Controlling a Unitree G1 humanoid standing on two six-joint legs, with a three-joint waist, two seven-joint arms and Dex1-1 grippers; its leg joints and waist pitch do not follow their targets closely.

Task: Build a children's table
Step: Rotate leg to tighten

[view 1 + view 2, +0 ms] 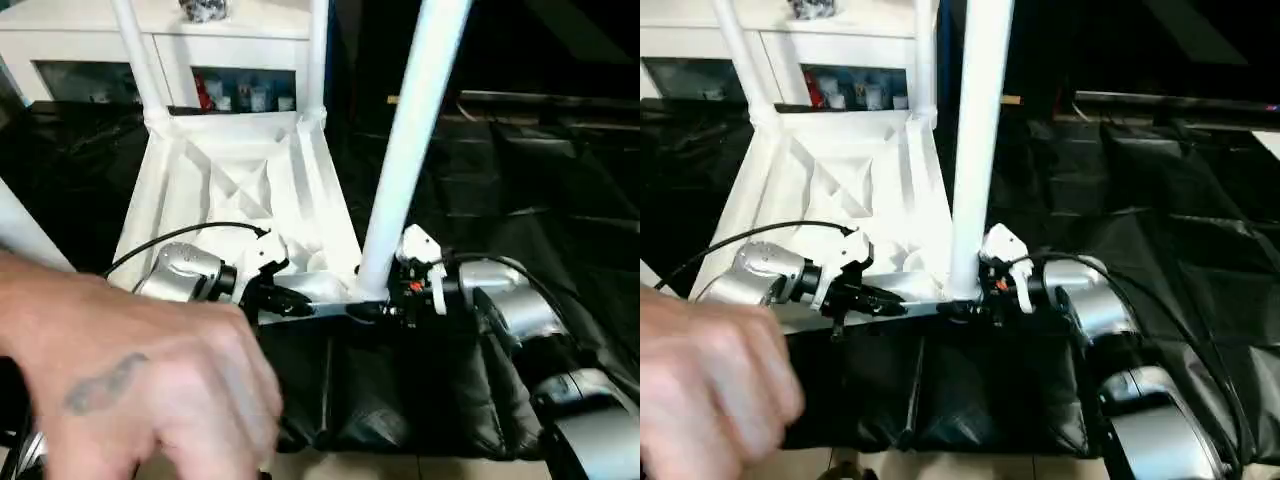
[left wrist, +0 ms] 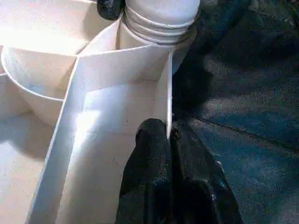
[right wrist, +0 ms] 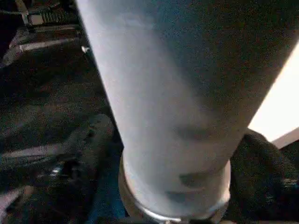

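Note:
The white tabletop [image 1: 240,180] lies upside down on black sheeting, ribs up. Two legs [image 1: 140,60] [image 1: 317,60] stand in its far corners. A third leg [image 1: 410,140] rises from the near right corner socket; its ringed base [image 2: 159,18] sits in that socket. My left gripper [image 1: 290,298] is shut on the tabletop's thin near rim [image 2: 169,93], one finger on each side of the wall. My right gripper [image 1: 385,312] is at the foot of the near right leg [image 3: 177,93]. Its fingers [image 3: 93,140] stand open on either side of the tube.
A person's hand [image 1: 120,380] reaches in at the lower left, close to my left forearm. Part of another white tube [image 1: 20,230] shows at the left edge. A white cabinet with glass doors [image 1: 230,60] stands behind the tabletop. Black sheeting [image 1: 520,180] covers the surface to the right.

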